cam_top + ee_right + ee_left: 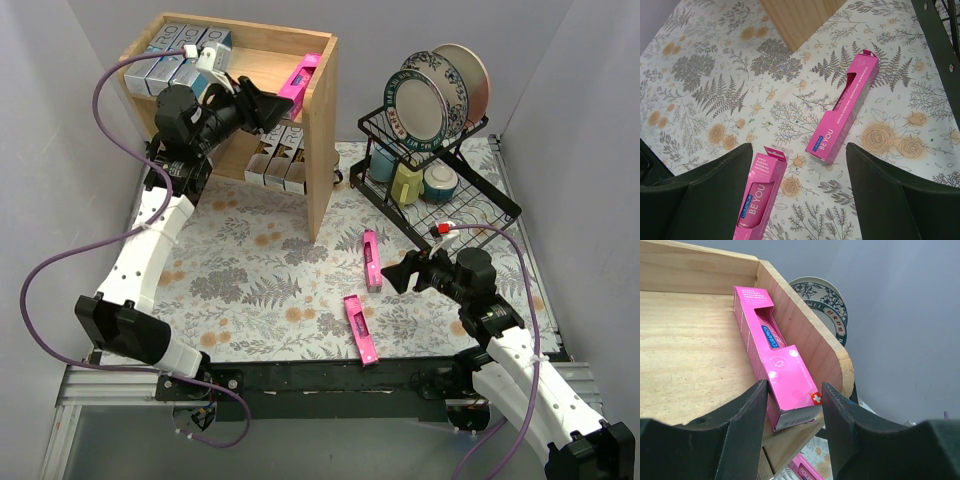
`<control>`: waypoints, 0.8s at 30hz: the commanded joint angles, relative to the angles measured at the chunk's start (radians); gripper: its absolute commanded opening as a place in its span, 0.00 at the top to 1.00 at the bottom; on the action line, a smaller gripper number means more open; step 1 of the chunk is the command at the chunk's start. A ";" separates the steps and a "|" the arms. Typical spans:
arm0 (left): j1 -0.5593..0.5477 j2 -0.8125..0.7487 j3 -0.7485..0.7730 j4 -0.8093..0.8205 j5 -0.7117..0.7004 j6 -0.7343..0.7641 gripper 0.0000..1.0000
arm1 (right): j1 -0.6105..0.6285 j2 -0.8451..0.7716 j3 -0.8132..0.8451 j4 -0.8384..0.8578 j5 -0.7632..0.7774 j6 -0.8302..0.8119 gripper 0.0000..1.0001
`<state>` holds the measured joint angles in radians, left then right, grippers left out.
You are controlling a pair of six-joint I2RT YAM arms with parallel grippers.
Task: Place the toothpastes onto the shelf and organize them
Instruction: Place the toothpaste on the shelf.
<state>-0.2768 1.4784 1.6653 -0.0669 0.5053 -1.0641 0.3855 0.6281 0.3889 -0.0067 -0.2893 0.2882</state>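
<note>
Cartons of toothpaste lie in four places, all taken here from the light natural-wood two-tier shelf [322,150].

On its top tier, against the right rim, you have one hot pink slim toothpaste carton [772,355] lying flat and lengthwise, its near end poking just past the shelf's front edge. Your left end effector [794,395] is at that near end, a finger pressed to each long side, pinching the carton while it rests on the wood.

At the back left of the same tier sits a row of silver cartons with teal-blue lettering [170,45], side by side. On the lower tier a second group of pale cartons [280,165] stands near the right side panel; their print is partly hidden by the tier above.

In front of the shelf's right corner, on the floral-patterned tabletop [250,270], lie two loose pink cartons. The nearer pink carton [845,112] is close to that corner; the farther pink carton [757,195] lies beyond it, towards the arm bases. They are apart, not touching.

Your right end effector [799,147] hangs above those two with its fingers spread wide, gripping nothing.

Right of the shelf stands a black wire dish rack [440,190] holding plates and cups.
</note>
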 commanded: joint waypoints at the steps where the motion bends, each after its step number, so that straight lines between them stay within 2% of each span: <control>1: -0.007 0.006 0.022 0.049 0.009 -0.042 0.65 | -0.002 -0.001 0.031 0.013 0.009 -0.008 0.16; 24: -0.068 0.040 0.094 0.090 0.032 -0.083 0.50 | -0.004 -0.011 0.025 0.010 0.012 -0.009 0.16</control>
<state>-0.3210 1.5326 1.7050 -0.0208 0.4690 -1.1210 0.3855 0.6281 0.3889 -0.0078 -0.2867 0.2878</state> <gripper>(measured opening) 0.480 0.838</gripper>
